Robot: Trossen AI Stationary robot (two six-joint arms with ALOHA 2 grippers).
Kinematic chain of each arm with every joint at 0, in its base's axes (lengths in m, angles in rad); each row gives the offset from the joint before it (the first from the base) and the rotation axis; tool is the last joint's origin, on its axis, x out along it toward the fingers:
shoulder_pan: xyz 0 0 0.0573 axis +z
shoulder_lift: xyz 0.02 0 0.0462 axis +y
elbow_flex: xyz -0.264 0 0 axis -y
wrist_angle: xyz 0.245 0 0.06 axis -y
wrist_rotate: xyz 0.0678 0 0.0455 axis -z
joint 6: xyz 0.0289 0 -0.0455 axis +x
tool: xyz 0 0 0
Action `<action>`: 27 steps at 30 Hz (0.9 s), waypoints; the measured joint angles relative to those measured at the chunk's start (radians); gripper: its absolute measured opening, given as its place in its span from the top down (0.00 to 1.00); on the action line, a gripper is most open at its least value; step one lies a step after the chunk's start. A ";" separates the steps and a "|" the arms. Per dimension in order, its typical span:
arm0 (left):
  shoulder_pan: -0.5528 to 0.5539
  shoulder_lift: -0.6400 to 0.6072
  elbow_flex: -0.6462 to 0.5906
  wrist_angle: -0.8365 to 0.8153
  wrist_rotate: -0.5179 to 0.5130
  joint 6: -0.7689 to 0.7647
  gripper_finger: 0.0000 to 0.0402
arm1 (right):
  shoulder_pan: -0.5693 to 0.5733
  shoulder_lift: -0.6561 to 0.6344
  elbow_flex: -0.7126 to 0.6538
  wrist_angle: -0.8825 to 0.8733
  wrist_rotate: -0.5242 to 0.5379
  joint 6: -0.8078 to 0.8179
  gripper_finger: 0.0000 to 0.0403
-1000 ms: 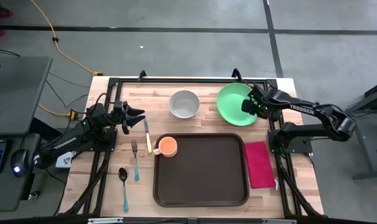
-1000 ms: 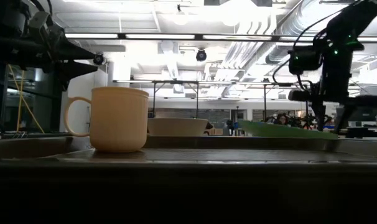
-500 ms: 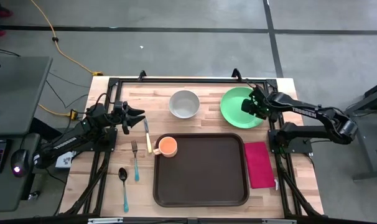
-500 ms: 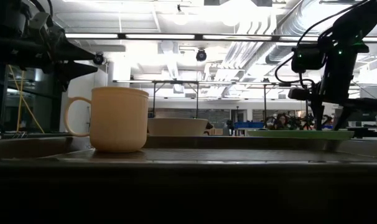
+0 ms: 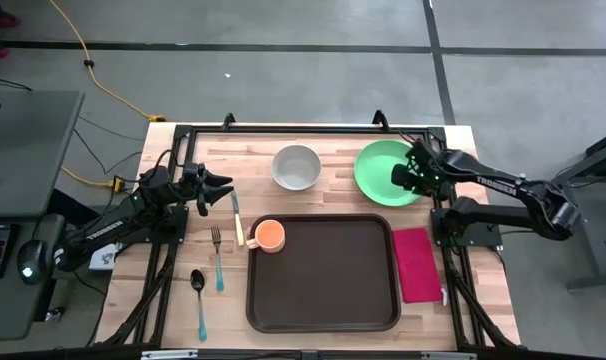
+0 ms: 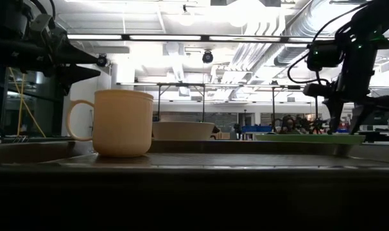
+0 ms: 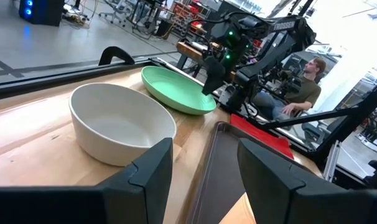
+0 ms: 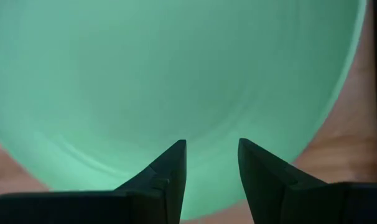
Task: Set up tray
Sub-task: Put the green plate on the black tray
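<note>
High view: orange cup (image 5: 269, 235) on tray (image 5: 328, 285)'s corner, white bowl (image 5: 296, 167) empty.

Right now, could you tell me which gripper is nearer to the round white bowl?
Left. The left gripper sits open just beside the round white bowl, apart from it. The right gripper hangs open over the green plate, farther off.

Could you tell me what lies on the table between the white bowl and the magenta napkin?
In the high view, the green plate sits right of the white bowl and above the magenta napkin, with the right gripper over the plate's right edge. The tray's top right corner falls between the bowl and the napkin.
</note>
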 joint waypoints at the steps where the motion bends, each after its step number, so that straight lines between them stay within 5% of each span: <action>1: 0.000 0.000 0.000 -0.001 0.000 0.000 0.47 | 0.000 -0.010 0.000 -0.008 -0.014 0.000 0.69; 15: 0.000 0.000 0.001 -0.009 0.000 0.000 0.47 | 0.000 -0.166 0.000 -0.109 -0.109 0.045 0.69; 27: 0.000 0.000 0.001 -0.011 -0.004 -0.001 0.47 | 0.002 -0.176 0.000 -0.103 -0.191 0.077 0.69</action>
